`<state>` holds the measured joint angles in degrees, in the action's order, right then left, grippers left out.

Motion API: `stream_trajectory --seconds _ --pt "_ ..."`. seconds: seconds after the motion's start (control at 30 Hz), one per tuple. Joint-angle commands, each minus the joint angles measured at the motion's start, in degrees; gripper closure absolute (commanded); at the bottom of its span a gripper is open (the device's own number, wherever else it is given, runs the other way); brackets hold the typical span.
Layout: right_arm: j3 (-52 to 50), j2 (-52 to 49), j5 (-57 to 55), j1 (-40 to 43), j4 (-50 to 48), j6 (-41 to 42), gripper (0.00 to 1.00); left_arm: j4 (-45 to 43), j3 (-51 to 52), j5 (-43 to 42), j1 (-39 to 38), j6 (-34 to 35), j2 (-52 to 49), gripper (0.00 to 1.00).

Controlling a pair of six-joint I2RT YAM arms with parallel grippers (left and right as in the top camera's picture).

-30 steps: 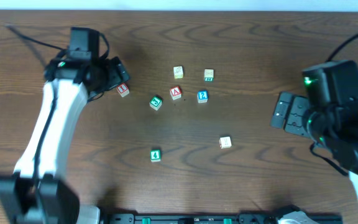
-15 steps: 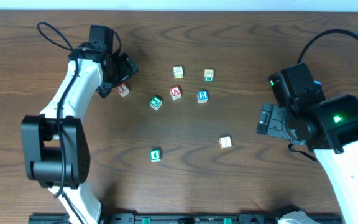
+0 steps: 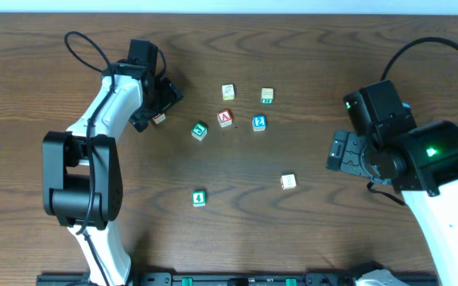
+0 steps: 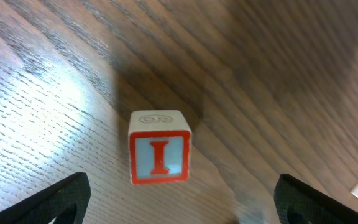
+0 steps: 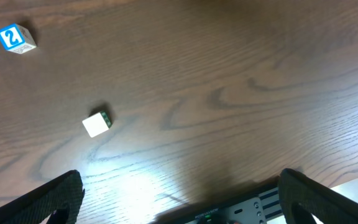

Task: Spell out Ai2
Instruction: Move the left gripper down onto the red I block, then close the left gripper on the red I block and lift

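The red "I" block (image 4: 160, 154) stands on the table between my left gripper's (image 4: 179, 202) open fingers, untouched; from overhead it (image 3: 159, 118) is partly hidden under that gripper (image 3: 156, 107). The red "A" block (image 3: 225, 119) and the blue "2" block (image 3: 258, 123) lie mid-table, about a block's width apart. The "2" also shows in the right wrist view (image 5: 15, 38). My right gripper (image 3: 342, 151) is open and empty at the right, above bare wood.
A green block (image 3: 199, 130) sits left of the "A". A pale block (image 3: 228, 92) and a green-marked block (image 3: 267, 96) lie behind. A green "4" block (image 3: 199, 198) and a plain block (image 3: 288, 182) (image 5: 96, 123) lie nearer the front edge.
My left arm has swung right and settled over the "I" block. My right arm moved left into the table area, then held still.
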<state>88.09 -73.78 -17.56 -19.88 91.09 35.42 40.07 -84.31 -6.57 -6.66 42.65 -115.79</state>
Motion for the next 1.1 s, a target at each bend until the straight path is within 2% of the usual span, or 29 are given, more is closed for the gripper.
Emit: stream_trajectory --seconds 0.0,0.33,0.4,0.43,0.6,0.67,0.77,0.87,1.07 --pt "-0.2 0.3 0.0 -0.3 0.1 0.9 0.01 0.4 -1.0 2.6 0.1 1.0 -1.8 0.04" --pt "-0.2 0.3 0.2 -0.5 0.2 0.8 0.01 -0.7 -1.0 2.5 0.3 1.3 -5.0 0.04" --pt "-0.2 0.3 0.3 -0.5 0.2 0.8 0.01 -1.2 -1.0 2.5 0.3 1.3 -5.7 0.00" --pt "-0.2 0.3 0.3 -0.5 0.2 0.8 0.01 -1.4 -1.0 2.5 0.3 1.3 -5.7 0.09" --pt "-0.2 0.3 0.3 -0.5 0.2 0.8 0.01 -3.0 -1.0 2.7 0.3 1.3 -5.8 0.35" --pt "-0.2 0.3 0.4 -0.5 0.2 0.7 0.01 -3.3 -1.0 2.7 0.3 1.3 -5.8 0.43" --pt "-0.2 0.3 0.8 -0.5 0.2 0.7 0.01 -3.5 -1.0 2.8 0.3 1.3 -5.8 0.44" --pt "-0.2 0.3 1.3 -0.5 0.2 0.7 0.01 -3.5 -1.0 3.5 0.3 1.3 -5.8 0.51" --pt "-0.2 0.3 1.3 -0.5 0.2 0.8 0.01 -3.5 -1.0 3.6 0.3 1.3 -5.8 0.57"
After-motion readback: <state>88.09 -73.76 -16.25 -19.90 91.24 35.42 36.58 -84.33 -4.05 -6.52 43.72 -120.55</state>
